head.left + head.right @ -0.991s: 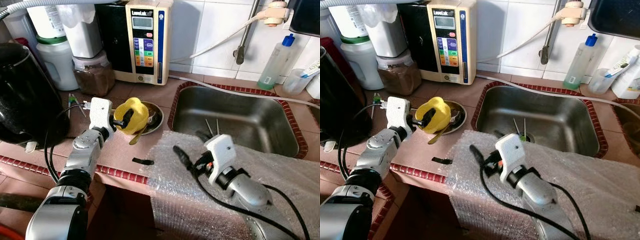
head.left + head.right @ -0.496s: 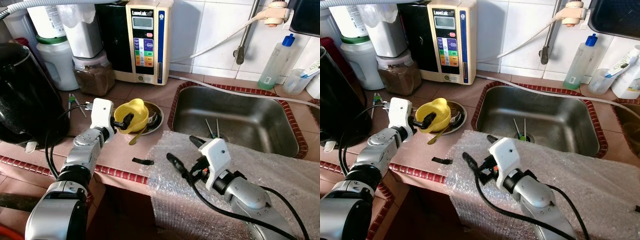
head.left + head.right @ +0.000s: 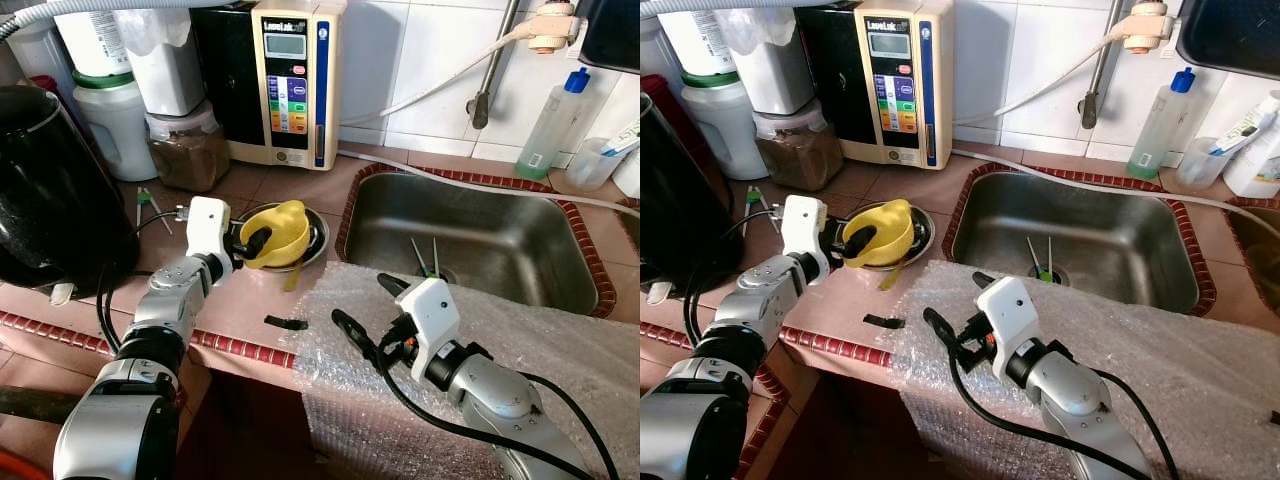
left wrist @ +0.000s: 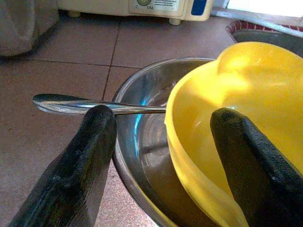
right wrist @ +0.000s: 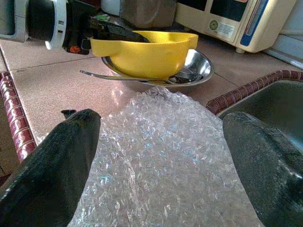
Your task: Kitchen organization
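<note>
— So which way did the yellow bowl face?
— Mouth up, slightly tilted, in the steel dish on the tabletop; left gripper reached level, jaws open astride its rim.
— And the right gripper?
— Jaws spread, empty, over bubble wrap.

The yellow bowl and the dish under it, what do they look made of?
The yellow bowl looks like plastic: opaque and evenly coloured, with a soft sheen. The dish under it looks like polished steel, since its inside mirrors its surroundings.
</note>
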Controlling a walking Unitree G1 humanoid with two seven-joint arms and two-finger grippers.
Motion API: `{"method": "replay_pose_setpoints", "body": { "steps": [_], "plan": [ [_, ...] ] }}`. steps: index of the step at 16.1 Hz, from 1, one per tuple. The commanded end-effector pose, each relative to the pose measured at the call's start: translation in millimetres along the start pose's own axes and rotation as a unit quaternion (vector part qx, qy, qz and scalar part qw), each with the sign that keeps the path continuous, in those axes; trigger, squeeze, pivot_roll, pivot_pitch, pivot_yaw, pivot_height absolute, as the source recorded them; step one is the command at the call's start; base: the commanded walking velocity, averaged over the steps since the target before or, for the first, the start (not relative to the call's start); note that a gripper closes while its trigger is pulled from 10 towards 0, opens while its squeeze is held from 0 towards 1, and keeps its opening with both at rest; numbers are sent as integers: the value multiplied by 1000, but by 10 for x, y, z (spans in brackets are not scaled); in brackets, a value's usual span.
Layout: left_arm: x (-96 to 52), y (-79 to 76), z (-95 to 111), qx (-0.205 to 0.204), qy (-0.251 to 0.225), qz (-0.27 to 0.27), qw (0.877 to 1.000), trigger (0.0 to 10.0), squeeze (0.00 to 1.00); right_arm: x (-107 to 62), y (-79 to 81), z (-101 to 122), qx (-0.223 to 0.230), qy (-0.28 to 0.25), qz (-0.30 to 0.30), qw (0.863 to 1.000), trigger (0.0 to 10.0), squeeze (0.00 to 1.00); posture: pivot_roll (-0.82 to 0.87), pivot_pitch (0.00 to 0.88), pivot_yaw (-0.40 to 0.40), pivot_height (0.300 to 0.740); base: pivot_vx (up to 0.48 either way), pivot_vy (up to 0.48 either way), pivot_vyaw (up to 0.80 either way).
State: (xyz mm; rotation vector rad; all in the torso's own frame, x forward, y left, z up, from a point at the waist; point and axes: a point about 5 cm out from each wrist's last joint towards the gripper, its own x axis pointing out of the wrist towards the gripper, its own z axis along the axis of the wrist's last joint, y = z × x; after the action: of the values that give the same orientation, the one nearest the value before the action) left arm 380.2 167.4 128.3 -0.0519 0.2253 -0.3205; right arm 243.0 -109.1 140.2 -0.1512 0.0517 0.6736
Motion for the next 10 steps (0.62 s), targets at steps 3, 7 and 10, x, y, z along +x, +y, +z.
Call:
{"method": "replay_pose_setpoints", "body": {
  "steps": [3, 7, 10],
  "plan": [
    [26, -40, 94, -3, -12, -11, 1000, 0, 0, -4, -4, 27, -8, 0, 1, 1000, 10000, 1000, 26, 0, 46, 740, 0, 0, 0],
    [20, -16, 133, -2, -21, -4, 1000, 0, 0, 9, -40, 29, -18, 0, -3, 1000, 10000, 1000, 29, 0, 43, 740, 0, 0, 0],
    [19, 3, 195, 7, -26, 0, 1000, 0, 0, 13, -54, 31, -23, 1, -4, 1000, 10000, 1000, 27, 0, 45, 740, 0, 0, 0]
  ]
}}
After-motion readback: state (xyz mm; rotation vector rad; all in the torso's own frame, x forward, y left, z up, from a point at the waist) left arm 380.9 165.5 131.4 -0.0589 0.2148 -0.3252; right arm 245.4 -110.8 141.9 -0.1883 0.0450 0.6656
